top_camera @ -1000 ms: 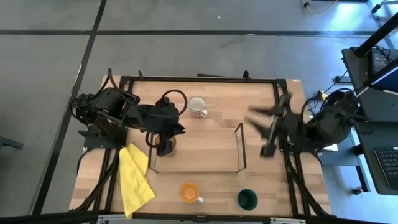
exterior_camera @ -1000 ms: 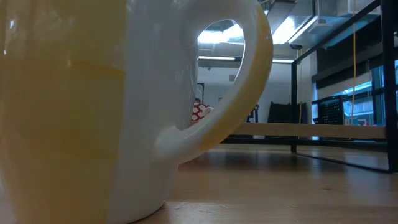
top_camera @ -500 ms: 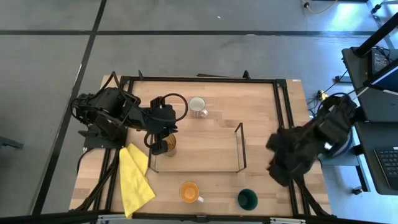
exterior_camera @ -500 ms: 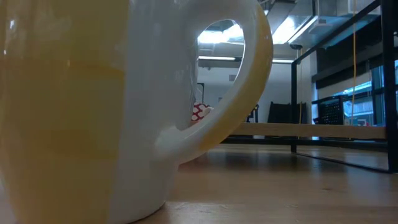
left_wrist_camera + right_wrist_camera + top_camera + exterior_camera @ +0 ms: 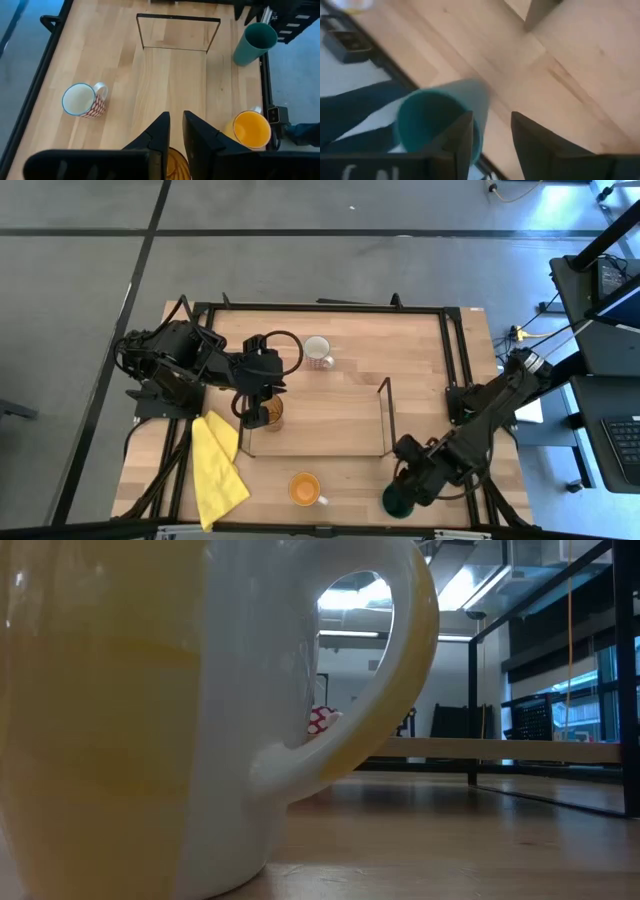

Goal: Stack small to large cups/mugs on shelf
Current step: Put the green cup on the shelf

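Early in the task, judging by the layout: only the amber tumbler (image 5: 270, 414) on the shelf (image 5: 330, 425), at the end under the left gripper (image 5: 254, 408); nothing nested in it yet. Left fingers (image 5: 161, 135) nearly together, straight above the tumbler's rim in the left wrist view; no visible grip, so released rather than grasping, as far as can be told.

Three vessels yet to be stacked, all off the shelf on the worktop (image 5: 420, 350):
- White handled mug (image 5: 318, 351), with a red-patterned side in the left wrist view, ahead and off to one side of the left fingers, well apart from the shelf board.
- Orange handled mug (image 5: 305, 489), near the worktop's front edge, well apart from both grippers; filling most of the low view.
- Dark green cup (image 5: 397, 500), upright at the front corner, directly at the right gripper (image 5: 412, 480).

Right fingers (image 5: 460, 135) spread, with one over the cup's open rim and the other outside its wall in the right wrist view; not yet clamped, nothing held. Cup apparently the step in hand.

Likely remaining: carrying the green cup to the shelf, then both mugs, ordered small to large. Relative sizes hard to judge from above.
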